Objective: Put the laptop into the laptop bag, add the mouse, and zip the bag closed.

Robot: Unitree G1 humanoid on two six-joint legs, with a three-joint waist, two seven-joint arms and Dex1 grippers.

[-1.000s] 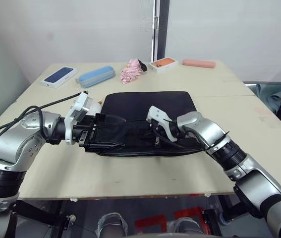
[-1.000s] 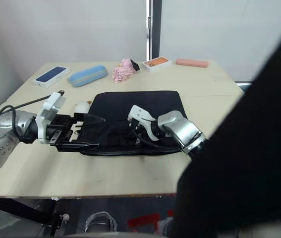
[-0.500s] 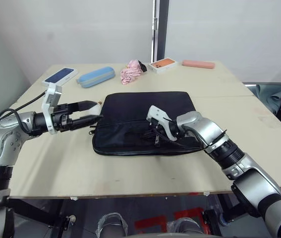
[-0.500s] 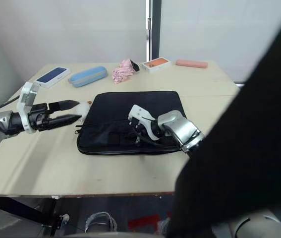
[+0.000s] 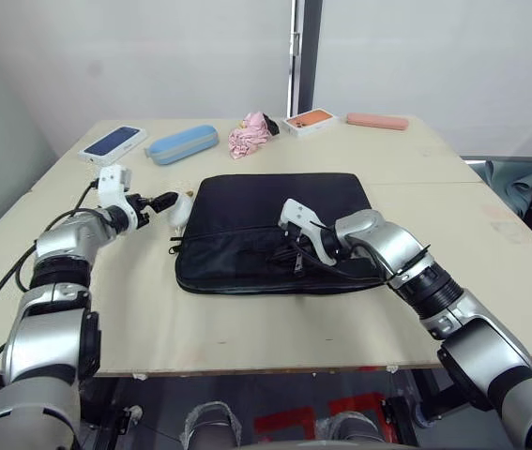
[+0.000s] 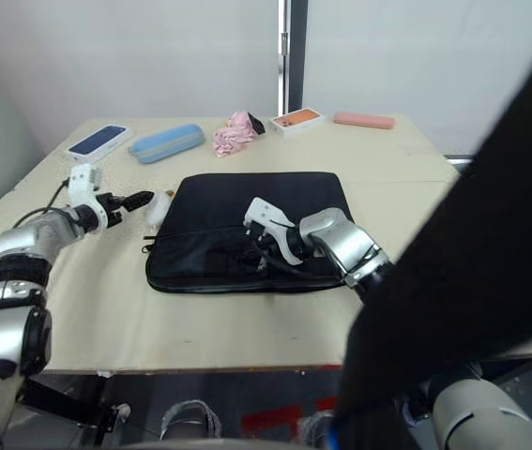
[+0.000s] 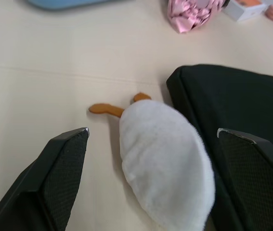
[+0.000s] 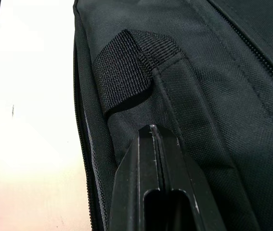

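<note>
- Now that the left gripper [image 5: 160, 202] has let go of the bag [image 5: 275, 216], where it gripped the left end a second ago, it has swung off to that side and points at the white plush [image 7: 165, 154] lying on the table [image 5: 247, 319] just beside the bag's left edge.
- Its fingers [image 7: 59, 173] stand spread, one on each side of the plush, touching nothing.
- The bag's left end still lies flat and slack, with its near edge looking mostly closed up.
- The right gripper [image 5: 297, 258] has not moved: it rests on the bag's front face by a handle strap [image 8: 126, 67], fingers pressed tight together (nothing can be seen between them).
- The laptop is probably already inside, judging from the bag's full, even shape; whether the mouse is in there too cannot be told.
- The release alone does not tell whether the packing is done.
- Whether the plush with orange feet is the mouse cannot be told either, so it stays open whether a grab there would be right.
</note>
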